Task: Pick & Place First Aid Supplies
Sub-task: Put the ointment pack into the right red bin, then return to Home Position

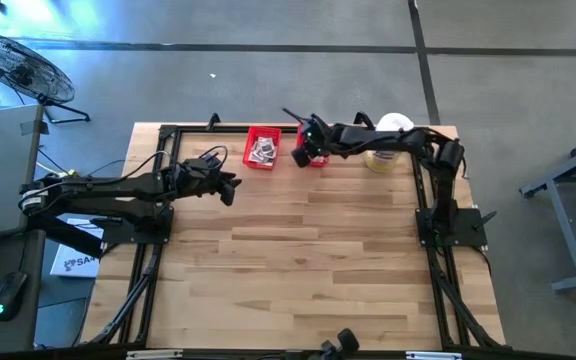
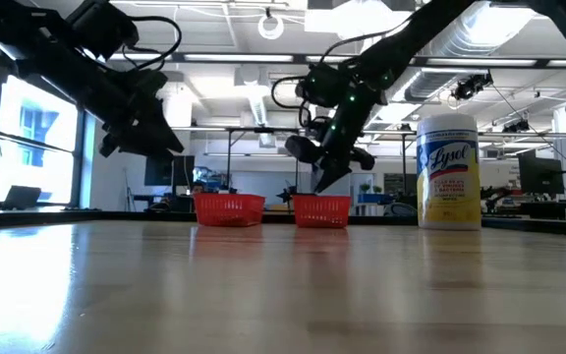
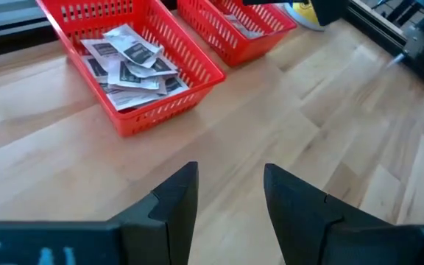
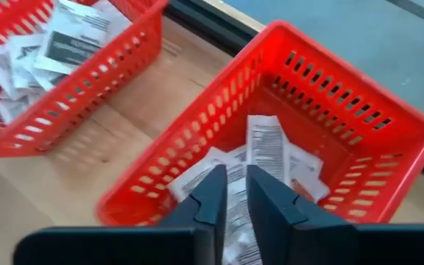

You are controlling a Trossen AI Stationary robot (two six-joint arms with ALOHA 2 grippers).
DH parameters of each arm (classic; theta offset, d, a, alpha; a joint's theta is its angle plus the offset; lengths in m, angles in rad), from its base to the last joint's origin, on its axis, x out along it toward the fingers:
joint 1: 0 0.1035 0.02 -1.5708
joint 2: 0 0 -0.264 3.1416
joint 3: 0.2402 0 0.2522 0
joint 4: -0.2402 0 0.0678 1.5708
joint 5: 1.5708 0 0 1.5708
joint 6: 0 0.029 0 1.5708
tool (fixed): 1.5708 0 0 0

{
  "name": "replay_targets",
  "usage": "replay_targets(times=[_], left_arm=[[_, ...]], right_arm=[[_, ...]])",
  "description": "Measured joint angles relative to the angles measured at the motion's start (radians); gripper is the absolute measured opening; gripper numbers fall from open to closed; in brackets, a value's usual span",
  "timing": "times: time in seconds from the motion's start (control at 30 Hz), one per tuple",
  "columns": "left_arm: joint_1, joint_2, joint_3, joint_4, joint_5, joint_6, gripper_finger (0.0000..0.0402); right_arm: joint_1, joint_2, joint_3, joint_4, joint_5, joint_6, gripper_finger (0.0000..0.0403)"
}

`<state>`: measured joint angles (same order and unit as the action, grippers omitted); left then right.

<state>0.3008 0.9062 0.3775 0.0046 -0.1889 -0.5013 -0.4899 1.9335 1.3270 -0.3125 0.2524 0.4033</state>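
Two red bins stand side by side at the table's far edge. The left bin (image 1: 262, 148) (image 3: 169, 94) holds several white packets with dark print (image 3: 127, 62). My right gripper (image 1: 308, 150) (image 4: 236, 193) hangs over the right bin (image 4: 344, 103) (image 2: 320, 209), pointing down into it, fingers a narrow gap apart. Several packets (image 4: 300, 165) lie on that bin's floor. One long packet (image 4: 266, 147) shows in the gap between the fingers. My left gripper (image 1: 230, 185) (image 3: 230, 184) is open above bare table, near the left bin, with nothing between its fingers. My right gripper points down into the right bin, with the near end of a packet (image 4: 235, 217) showing in the narrow gap between its fingers. The packet's printed face is turned toward the camera. Whether the fingers touch it, I cannot tell.
A large white-lidded, yellow-labelled jar (image 1: 388, 145) (image 2: 449, 172) stands right of the bins, under my right arm. A black frame (image 1: 168, 135) runs along the table's far and side edges. The wooden tabletop (image 1: 298, 260) stretches toward the near edge.
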Motion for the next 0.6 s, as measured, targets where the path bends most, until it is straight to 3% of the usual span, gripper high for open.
replay_targets(times=[0.2,0.37,0.6], left_arm=[[-0.017,-0.038,0.0,-0.042,-0.005,-0.03,0.0153],[-0.065,-0.145,0.0,-0.121,-0.064,-0.031,0.0153],[-0.116,-0.317,0.0,-0.135,-0.057,0.035,0.0153]], right_arm=[[-0.058,-0.048,0.0,-0.056,-0.08,-0.139,0.0074],[-0.049,-0.128,-0.011,-0.074,-0.11,-0.24,0.0053],[0.007,-0.363,-0.314,0.202,-0.244,-0.283,0.0006]])
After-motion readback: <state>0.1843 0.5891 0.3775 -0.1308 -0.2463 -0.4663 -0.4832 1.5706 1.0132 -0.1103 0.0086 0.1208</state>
